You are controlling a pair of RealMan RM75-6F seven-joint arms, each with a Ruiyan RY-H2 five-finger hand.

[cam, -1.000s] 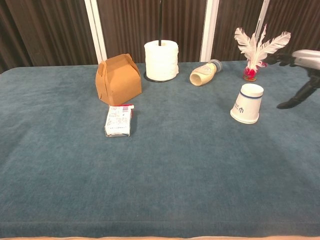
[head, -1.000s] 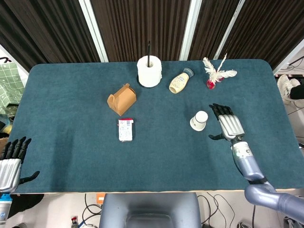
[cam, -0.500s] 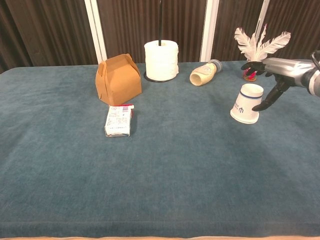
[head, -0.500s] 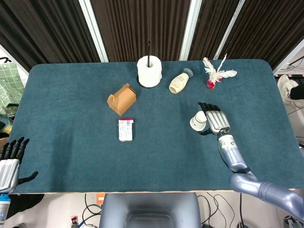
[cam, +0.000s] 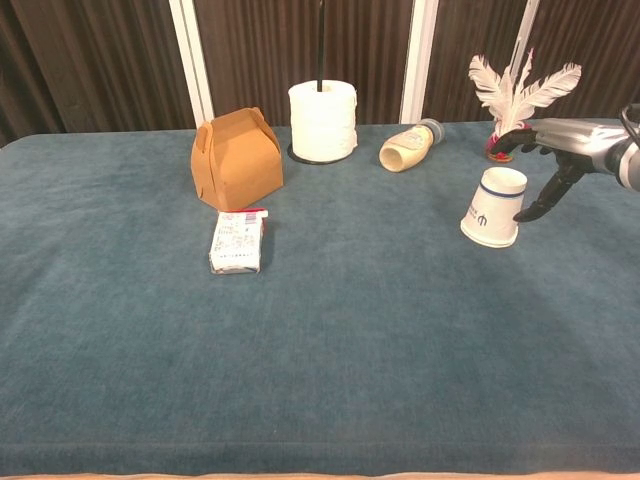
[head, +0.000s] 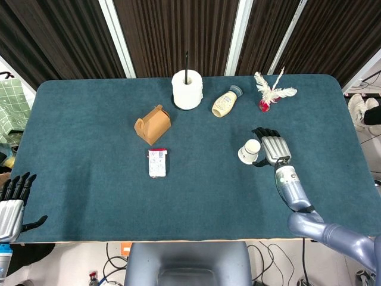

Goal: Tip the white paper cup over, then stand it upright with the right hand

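1. Currently, the white paper cup is seen standing mouth-down on the blue table, right of centre.
2. Just beside it, the right hand is being held with fingers spread and empty; whether its thumb is touching the cup cannot quite be told.
3. At the table's near left corner, the left hand is being kept open, holding nothing.

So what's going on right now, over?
Right hand open beside white paper cup, not gripping. Cup stands upside down. Left hand open, idle. Nothing in the way.
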